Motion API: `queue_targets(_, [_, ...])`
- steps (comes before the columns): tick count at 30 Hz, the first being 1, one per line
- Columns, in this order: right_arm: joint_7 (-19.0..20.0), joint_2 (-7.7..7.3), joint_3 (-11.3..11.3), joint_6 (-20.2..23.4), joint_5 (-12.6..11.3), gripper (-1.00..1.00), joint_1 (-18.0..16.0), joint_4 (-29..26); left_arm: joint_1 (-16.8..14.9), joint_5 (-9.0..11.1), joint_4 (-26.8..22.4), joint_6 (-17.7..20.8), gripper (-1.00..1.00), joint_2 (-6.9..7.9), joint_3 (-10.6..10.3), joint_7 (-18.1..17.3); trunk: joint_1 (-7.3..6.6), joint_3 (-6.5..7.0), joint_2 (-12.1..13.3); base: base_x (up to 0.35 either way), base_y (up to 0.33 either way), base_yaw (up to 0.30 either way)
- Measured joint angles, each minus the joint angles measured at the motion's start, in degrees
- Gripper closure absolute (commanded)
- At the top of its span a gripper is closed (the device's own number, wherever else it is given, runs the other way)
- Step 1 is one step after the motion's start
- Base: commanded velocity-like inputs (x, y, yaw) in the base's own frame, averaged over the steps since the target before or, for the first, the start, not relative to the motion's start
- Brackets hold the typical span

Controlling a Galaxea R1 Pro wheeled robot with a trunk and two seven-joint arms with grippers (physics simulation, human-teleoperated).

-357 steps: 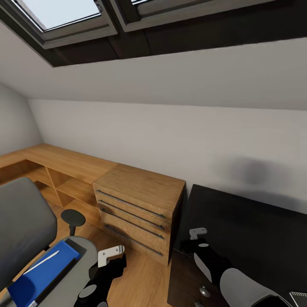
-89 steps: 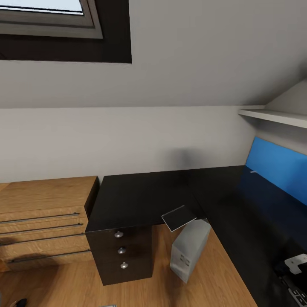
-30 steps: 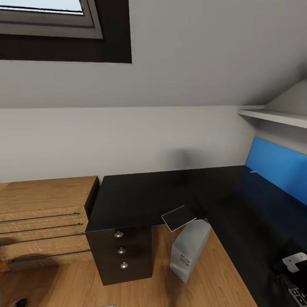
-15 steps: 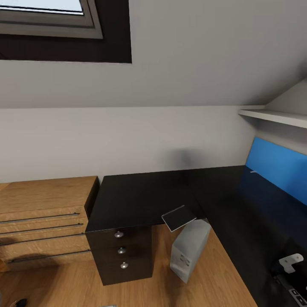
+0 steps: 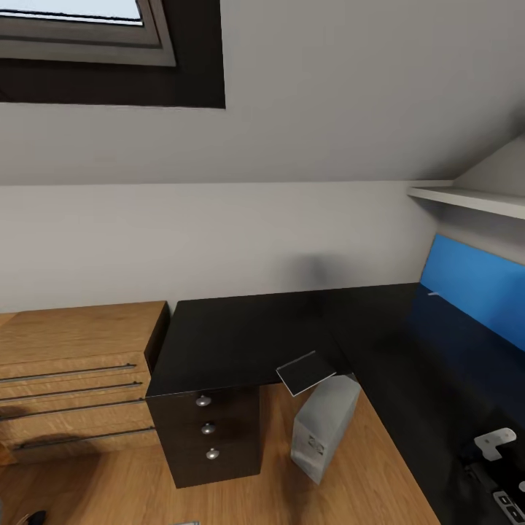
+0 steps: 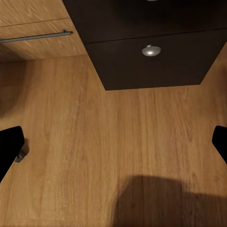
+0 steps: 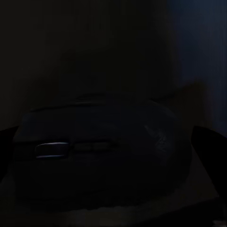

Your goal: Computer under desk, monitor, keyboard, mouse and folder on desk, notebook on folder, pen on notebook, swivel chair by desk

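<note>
The black desk (image 5: 240, 335) fills the middle of the head view, its blue back panel (image 5: 474, 284) at the right. The dark grey notebook (image 5: 306, 372) lies on the desk's inner edge, one corner overhanging. Below it the pale computer (image 5: 324, 426) leans on the floor by the drawer unit (image 5: 208, 430). My right gripper (image 5: 490, 443) hovers low over the desk at the bottom right. It is open (image 7: 111, 142), and a dark rounded thing that looks like the mouse (image 7: 94, 156) lies between its fingers; contact is too dark to judge. My left gripper (image 6: 113, 146) is open over bare floor.
Light oak drawers (image 5: 73, 379) with bar handles stand left of the desk. A white shelf (image 5: 467, 198) juts out above the blue panel. The sloped wall and a skylight (image 5: 87, 36) close in overhead. A dark strip with pale marks (image 5: 507, 502) lies at the desk's bottom right corner.
Since the earliest frame the view has swung right, from the chair and oak drawers to the desk corner. Over the last second my right gripper shifted slightly left.
</note>
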Motion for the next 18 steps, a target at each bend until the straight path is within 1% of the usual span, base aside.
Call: queue_targets(18, [0.0, 0.01, -0.2, 0.1, 0.1, 1.00, 0.0, 0.0, 0.0, 0.0, 0.0, 0.0, -1.00, 0.00, 0.0, 0.0, 0.00, 0.00, 0.0, 0.000, 0.000, 0.000])
